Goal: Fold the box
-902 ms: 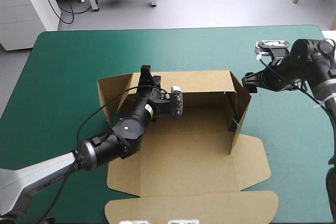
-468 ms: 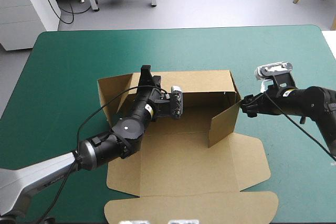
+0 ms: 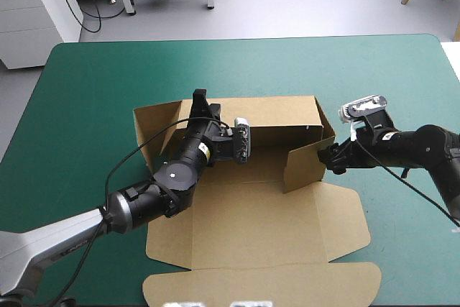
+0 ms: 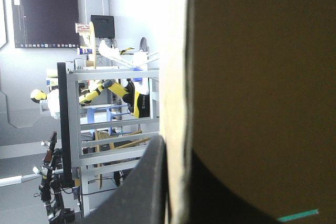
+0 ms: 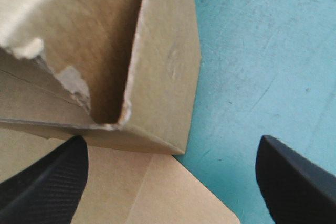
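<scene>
Cut sheet of brown cardboard, the box, lies mid-bench on the teal-green cover: back wall up, R side wall angled inward, front flaps flat. L gripper pinches the back wall's top edge, board between its black fingers. R gripper is spread wide, just beside the R wall's outer corner. Torn pale patch shows inside that fold. Small label on L arm can't be read.
</scene>
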Available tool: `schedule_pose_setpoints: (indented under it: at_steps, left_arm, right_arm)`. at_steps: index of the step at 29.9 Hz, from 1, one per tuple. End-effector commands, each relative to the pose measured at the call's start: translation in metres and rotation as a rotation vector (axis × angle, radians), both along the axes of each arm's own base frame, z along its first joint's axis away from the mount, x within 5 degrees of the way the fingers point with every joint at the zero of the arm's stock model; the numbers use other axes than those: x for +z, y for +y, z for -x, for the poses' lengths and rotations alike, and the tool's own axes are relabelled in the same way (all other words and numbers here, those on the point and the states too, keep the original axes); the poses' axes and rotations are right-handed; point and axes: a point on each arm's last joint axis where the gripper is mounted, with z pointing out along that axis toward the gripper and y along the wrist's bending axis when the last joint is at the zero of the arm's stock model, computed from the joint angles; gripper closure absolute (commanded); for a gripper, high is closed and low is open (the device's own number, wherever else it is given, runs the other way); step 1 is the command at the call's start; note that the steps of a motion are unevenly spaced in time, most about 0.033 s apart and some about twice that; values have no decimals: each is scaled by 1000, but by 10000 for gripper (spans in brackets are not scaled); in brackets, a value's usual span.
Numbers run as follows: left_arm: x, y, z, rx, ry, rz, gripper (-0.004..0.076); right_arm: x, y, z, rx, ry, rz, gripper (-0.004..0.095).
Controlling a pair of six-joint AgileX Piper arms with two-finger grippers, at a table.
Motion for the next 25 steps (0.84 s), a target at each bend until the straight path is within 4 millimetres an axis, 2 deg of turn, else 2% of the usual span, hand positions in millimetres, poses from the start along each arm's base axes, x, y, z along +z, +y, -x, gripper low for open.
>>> schedule_pose_setpoints:
  at_steps: [1,9,14,17,21,25]
  left_arm:
    - [13,-3,5,-45,-11,59,734]
    - [13,-4,6,-57,-7,62,734]
    - [11,-8,8,-87,30,91,734]
    - [11,-9,9,-96,41,99,734]
    - [11,-8,9,-94,40,99,734]
    - [11,-8,9,-95,37,96,734]
  right_arm:
    - [16,3,-4,10,-97,-65,128]
    - [-4,13,-21,104,-34,-130,130]
    - [-6,24,-24,178,-98,-93,132]
    - [-5,35,-25,205,-148,-64,169]
    - [-4,45,-25,229,-183,-31,306]
    - [-5,46,-23,243,-172,-31,575]
